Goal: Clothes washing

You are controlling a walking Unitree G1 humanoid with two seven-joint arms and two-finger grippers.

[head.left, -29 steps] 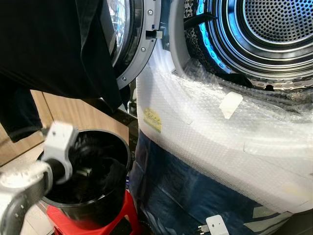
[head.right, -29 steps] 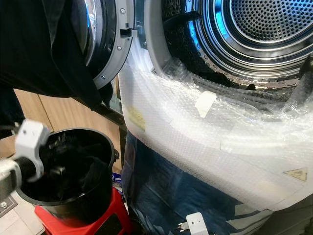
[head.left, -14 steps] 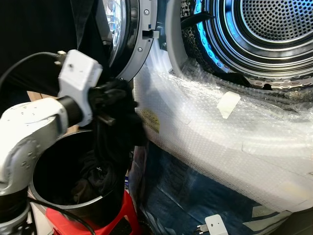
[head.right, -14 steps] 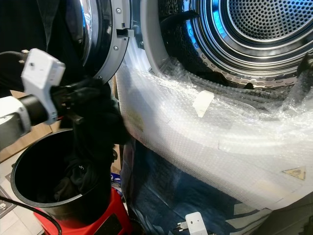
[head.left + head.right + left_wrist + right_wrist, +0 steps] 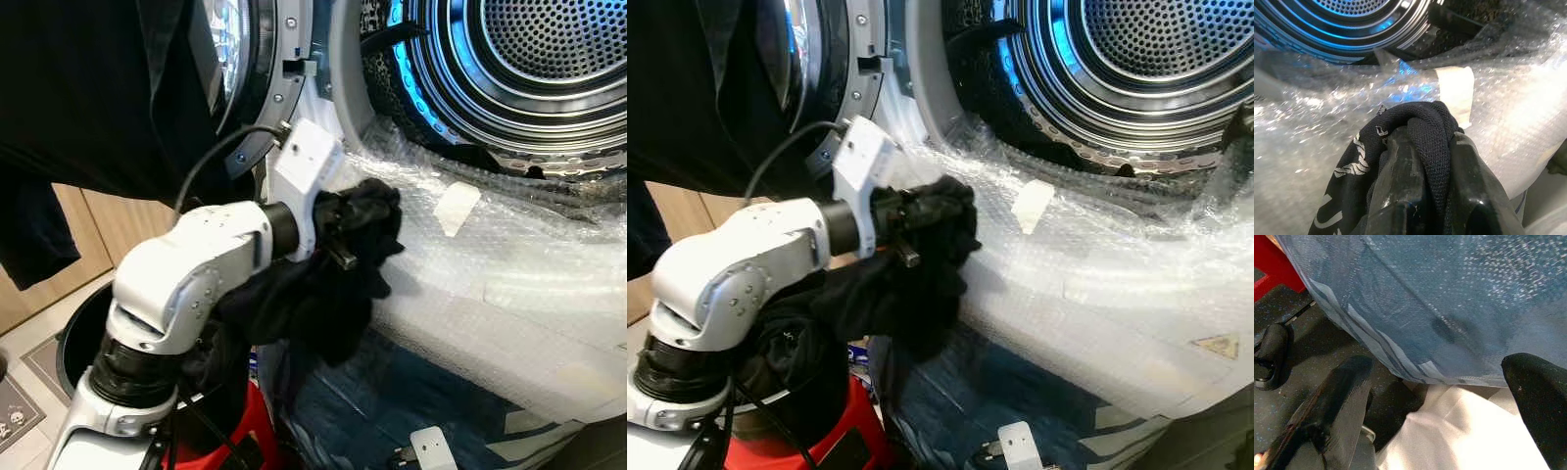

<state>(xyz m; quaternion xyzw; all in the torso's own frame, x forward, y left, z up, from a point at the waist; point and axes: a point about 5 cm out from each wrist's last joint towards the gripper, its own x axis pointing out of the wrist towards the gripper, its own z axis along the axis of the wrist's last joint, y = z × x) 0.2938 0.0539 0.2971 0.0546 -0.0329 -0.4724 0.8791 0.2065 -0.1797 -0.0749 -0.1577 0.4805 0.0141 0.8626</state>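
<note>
Black knit cloth, a dark garment (image 5: 333,284) with a white rope-like print, was bunched between the fingers of my left tool (image 5: 1422,161), which I had clamped shut on it. At my far left stood the black bucket (image 5: 73,343) on its red stool (image 5: 245,441), and the garment's loose tail hung back down toward it. The open door (image 5: 260,78) stood above, a dark cloth draped over it. The tool sat over the bubble-wrapped front of the washer (image 5: 509,294), crinkled and glossy, patched with tape. The drum (image 5: 549,49), a perforated steel ring lit blue, lay up and to the right of the tool, so I judged the coming move a lift and push rightward; the left arm was the nearer. My right tool (image 5: 1440,396) hung low beside the blue film, fingers spread wide and holding nothing.
</note>
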